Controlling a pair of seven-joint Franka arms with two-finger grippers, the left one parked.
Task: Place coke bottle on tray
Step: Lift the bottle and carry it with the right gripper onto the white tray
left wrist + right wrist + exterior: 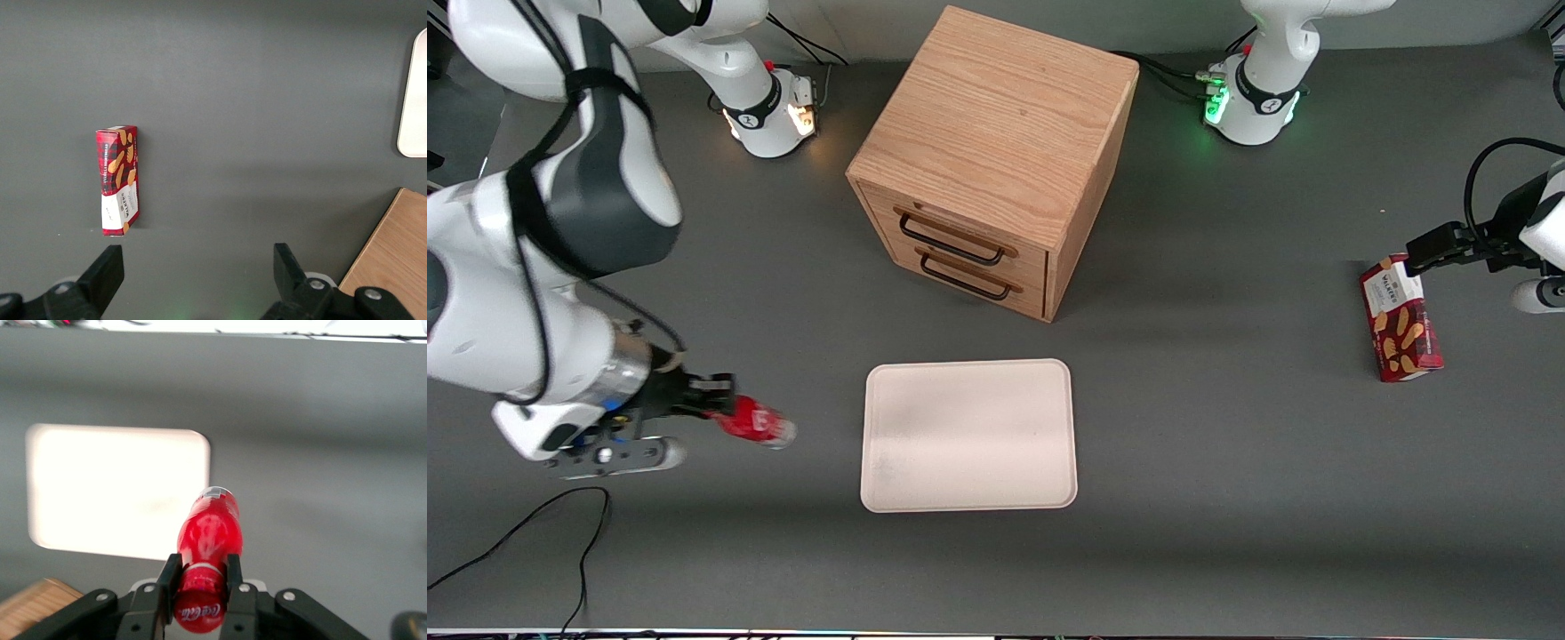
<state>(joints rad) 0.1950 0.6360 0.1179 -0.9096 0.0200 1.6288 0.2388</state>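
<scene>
Coke bottle (758, 423) in pincer (716, 398), beside tray (967, 435)

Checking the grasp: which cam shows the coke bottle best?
Right wrist view. The coke bottle fills the frame between the claw fingers, shut on its label end. The front view shows it only small, held at the claw beside the tray, toward the working arm's end. The left wrist view misses it.

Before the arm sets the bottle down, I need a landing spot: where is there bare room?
The tray is bare all over. The gripper, jaws shut on the bottle, is beside it toward the working arm's end. The cabinet crowds only the table farther from the camera.
</scene>
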